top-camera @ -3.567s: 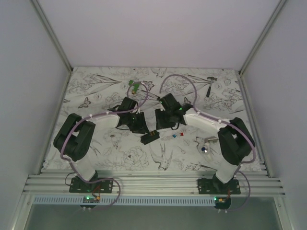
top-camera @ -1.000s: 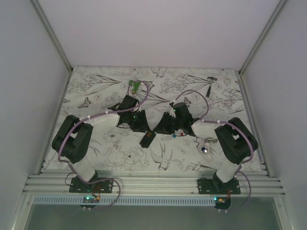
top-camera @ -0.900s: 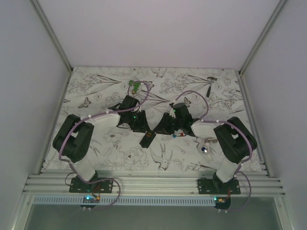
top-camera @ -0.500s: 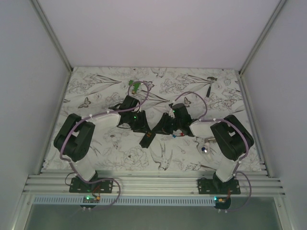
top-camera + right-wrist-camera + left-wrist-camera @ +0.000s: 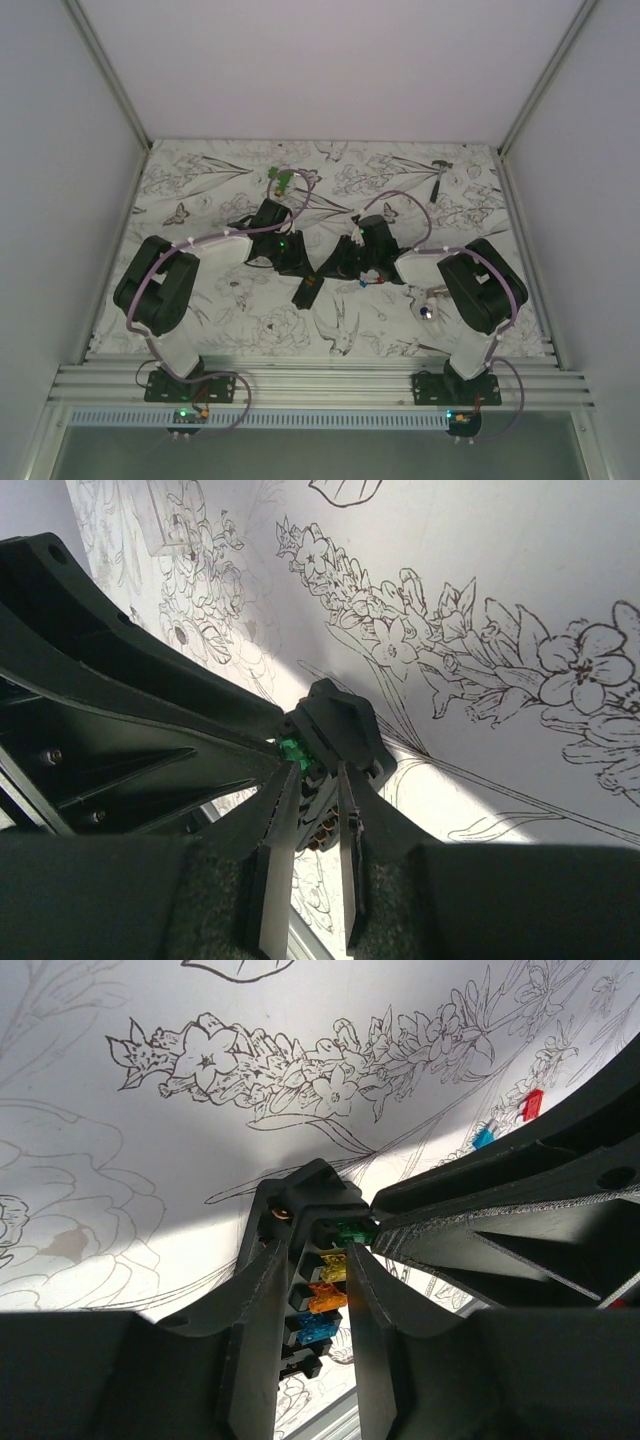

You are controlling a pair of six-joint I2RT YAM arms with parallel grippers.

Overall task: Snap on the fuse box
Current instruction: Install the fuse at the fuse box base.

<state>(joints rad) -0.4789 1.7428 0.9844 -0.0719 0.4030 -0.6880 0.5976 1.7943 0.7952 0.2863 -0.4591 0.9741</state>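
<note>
The fuse box (image 5: 305, 291) is a small black block lying at the table's middle, between my two grippers. In the left wrist view the fuse box (image 5: 322, 1282) shows a row of green, yellow, orange and blue fuses. My left gripper (image 5: 313, 1252) straddles that row, its fingers close against it. My left gripper (image 5: 295, 268) reaches in from the upper left. My right gripper (image 5: 318, 772) is narrowed on the fuse box (image 5: 340, 730) near its green-fuse end. My right gripper (image 5: 328, 273) comes from the right, and the two fingertips nearly touch.
Tiny loose red and blue pieces (image 5: 372, 282) lie just right of the grippers, the red one (image 5: 532, 1103) and the blue one (image 5: 483, 1137) also in the left wrist view. A white-silver thing with a blue dot (image 5: 427, 305) sits further right. A green part (image 5: 283, 180) lies at the back.
My right gripper has slid left onto the fuse box's end and its jaws have narrowed. The left jaws have narrowed slightly. The fuse box has turned to point more toward the front.
</note>
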